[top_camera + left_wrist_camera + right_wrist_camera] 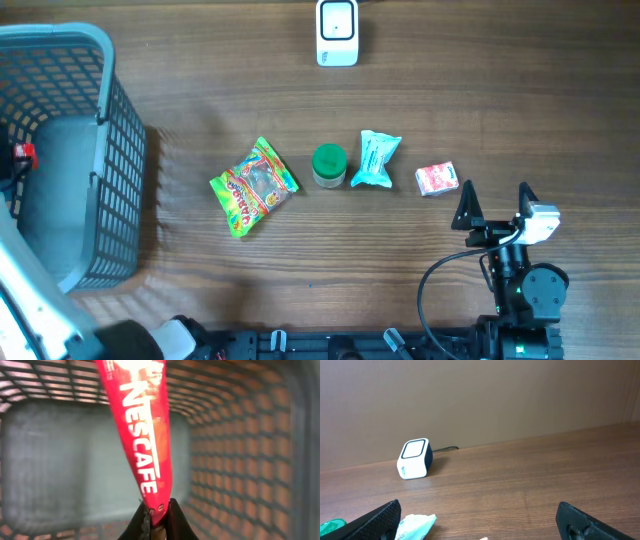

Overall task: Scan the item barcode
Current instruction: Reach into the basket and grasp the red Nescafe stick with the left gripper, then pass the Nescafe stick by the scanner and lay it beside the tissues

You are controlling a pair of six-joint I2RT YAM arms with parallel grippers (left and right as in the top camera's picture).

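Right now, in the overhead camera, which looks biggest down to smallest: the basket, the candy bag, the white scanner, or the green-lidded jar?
1. basket, largest even though the frame edge cuts it off
2. candy bag
3. white scanner
4. green-lidded jar

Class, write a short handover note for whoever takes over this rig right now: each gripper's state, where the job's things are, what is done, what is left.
Left gripper: shut on the red Nescafe sachet, above the grey basket.
Right gripper: open, empty, beside the small red-and-white packet.
Scanner: far side of the table, nothing in front of it.
Row on the table: candy bag, green-lidded jar, blue packet.
Done: sachet gripped; no scan shows.
Left: probably carry the sachet away and show its barcode to the scanner.
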